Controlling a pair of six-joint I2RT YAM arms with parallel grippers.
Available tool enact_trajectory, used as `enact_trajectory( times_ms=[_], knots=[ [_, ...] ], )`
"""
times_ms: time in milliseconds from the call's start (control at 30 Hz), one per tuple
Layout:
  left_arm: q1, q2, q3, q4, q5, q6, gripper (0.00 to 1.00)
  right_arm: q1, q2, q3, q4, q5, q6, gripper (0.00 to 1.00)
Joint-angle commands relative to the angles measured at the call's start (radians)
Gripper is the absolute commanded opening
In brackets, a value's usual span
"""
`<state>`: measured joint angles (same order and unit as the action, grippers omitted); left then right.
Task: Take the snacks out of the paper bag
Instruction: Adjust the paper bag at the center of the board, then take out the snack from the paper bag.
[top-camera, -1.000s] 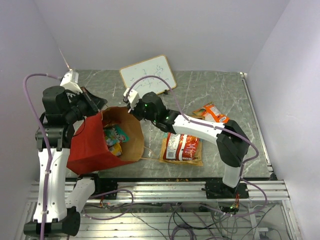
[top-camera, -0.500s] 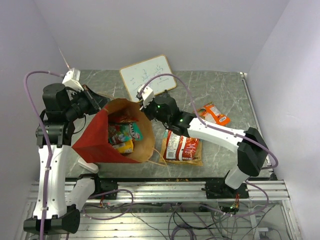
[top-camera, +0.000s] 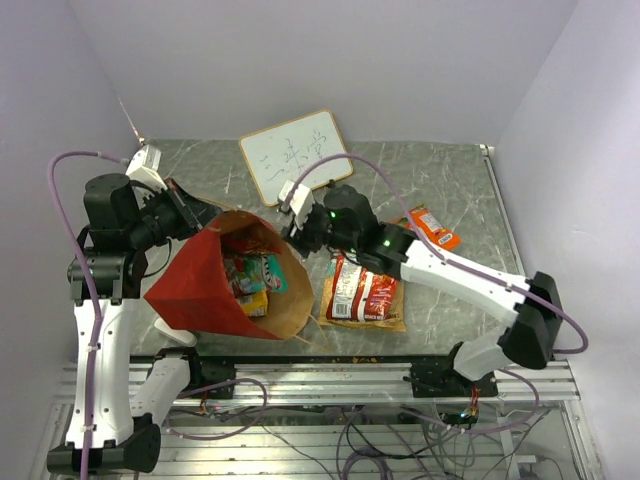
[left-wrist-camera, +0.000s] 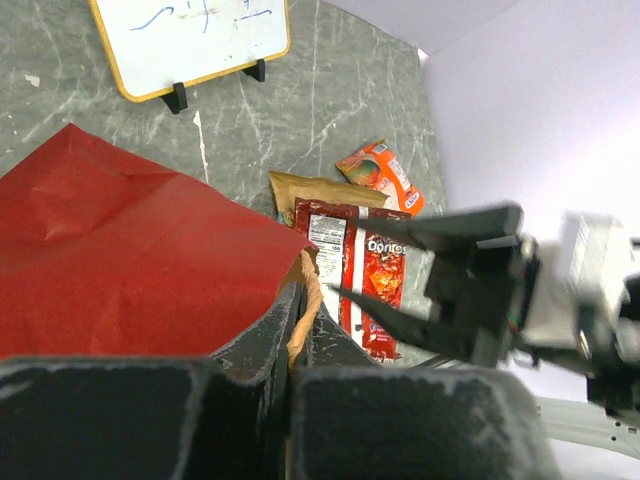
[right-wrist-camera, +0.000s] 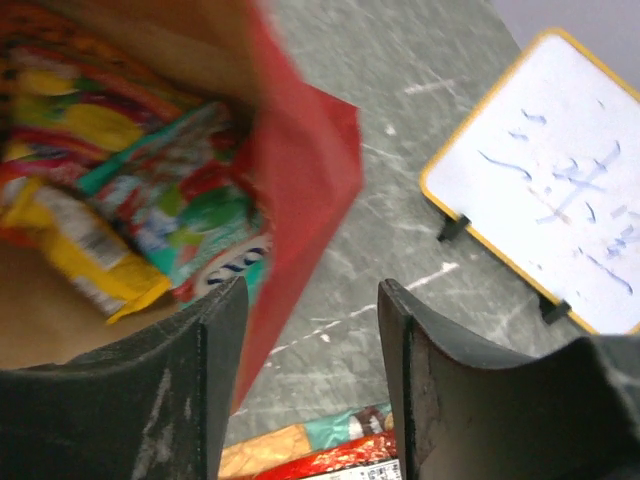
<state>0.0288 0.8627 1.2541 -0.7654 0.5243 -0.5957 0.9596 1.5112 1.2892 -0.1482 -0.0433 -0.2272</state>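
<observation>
The left claw (left-wrist-camera: 305, 302) is clamping the rim of the red paper bag (top-camera: 200, 290), which is lying tipped toward the near left corner of the table (top-camera: 440, 165). A teal packet (right-wrist-camera: 190, 215) and a yellow packet (right-wrist-camera: 75, 235) are sitting inside. The right claw (right-wrist-camera: 312, 292) is hanging at the bag's mouth, fingers apart, with the grey table showing between them. A Doritos bag (top-camera: 362, 293) is lying beside the mouth by the near edge, and an orange packet (top-camera: 432, 226) is resting farther toward the right edge.

Whiteboard (top-camera: 296, 155) w/ yellow frame, blue scribbles, propped on black feet (left-wrist-camera: 177, 97), far-centre of grey marbled table (top-camera: 450, 180); pale walls (top-camera: 300, 60) behind table.
</observation>
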Motion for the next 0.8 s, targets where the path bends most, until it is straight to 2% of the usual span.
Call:
enact_trajectory(
  times_ms=[0, 67, 167, 467, 767],
  knots=[
    [0.000, 0.020, 0.065, 0.004, 0.019, -0.015, 0.07, 0.124, -0.117, -0.099, 0.026, -0.077, -0.129, 0.57],
    [0.000, 0.031, 0.077, 0.001, 0.019, -0.007, 0.07, 0.172, -0.136, -0.157, 0.111, -0.111, -0.159, 0.62],
    [-0.001, 0.042, 0.090, -0.007, 0.016, -0.002, 0.07, 0.197, -0.124, -0.208, 0.195, -0.188, -0.229, 0.62],
    [-0.001, 0.048, 0.109, -0.023, 0.002, 0.000, 0.07, 0.168, 0.165, -0.124, 0.391, -0.047, -0.363, 0.56],
    [-0.001, 0.059, 0.126, -0.045, -0.005, 0.001, 0.07, 0.097, 0.317, -0.073, 0.463, -0.024, -0.428, 0.57]
  ],
)
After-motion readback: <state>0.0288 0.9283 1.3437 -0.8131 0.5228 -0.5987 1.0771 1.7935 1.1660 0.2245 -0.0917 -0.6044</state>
